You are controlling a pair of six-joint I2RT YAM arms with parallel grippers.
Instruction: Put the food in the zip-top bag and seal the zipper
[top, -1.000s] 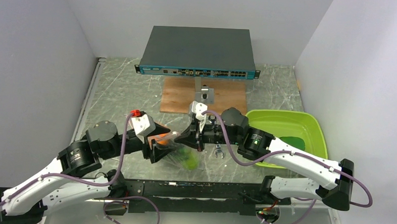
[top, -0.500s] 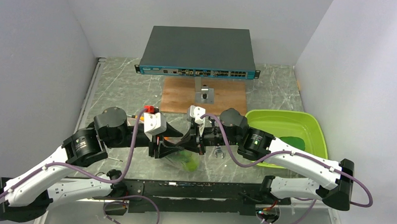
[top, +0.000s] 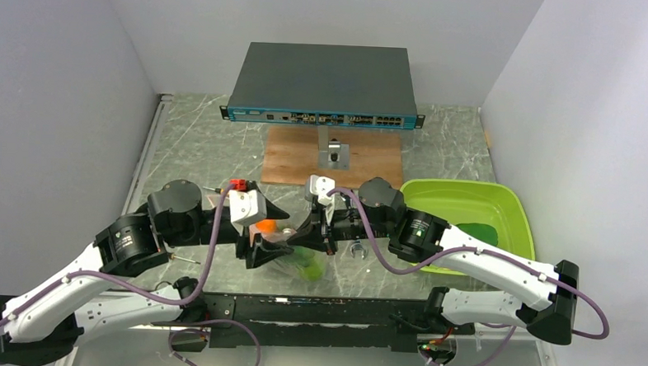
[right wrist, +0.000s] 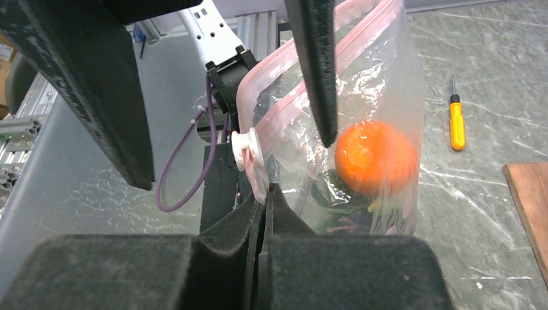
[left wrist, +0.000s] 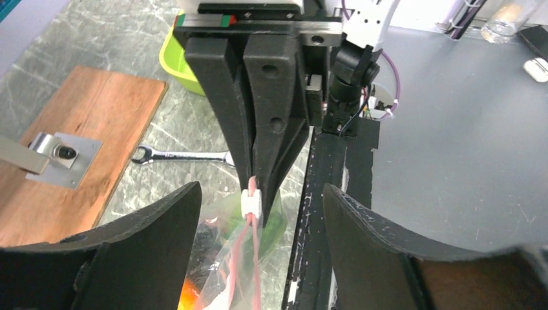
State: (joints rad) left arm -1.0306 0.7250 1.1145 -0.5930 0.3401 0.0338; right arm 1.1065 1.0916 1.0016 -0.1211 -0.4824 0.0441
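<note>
1. The table (top: 199,136) is seen as grey marbled stone. Its near edge is covered by the arms' black mounting rail.
2. The lime-green tray (top: 456,197) is set at the right of the table. Its near rim is hidden by the right arm, and a dark green thing inside it cannot be made out.
3. The zip-top bag (right wrist: 388,84) is held over the near middle of the table, between the two pincers. From above it is largely covered by them.
4. The left pincer (left wrist: 260,186) is spread wide and released, and nothing is grasped by it. Its fingers are placed on either side of the bag's mouth. Whether the plastic is touched cannot be told.
5. The right pincer (right wrist: 266,188) is clenched on the zipper (left wrist: 256,271) at the bag's corner.
6. An orange (right wrist: 375,158) is seen inside the bag. The dark green food beneath it is blurred by crinkles and cannot be named.
7. The pale slider (left wrist: 250,203) is found just beside the right pincer's tips.
</note>
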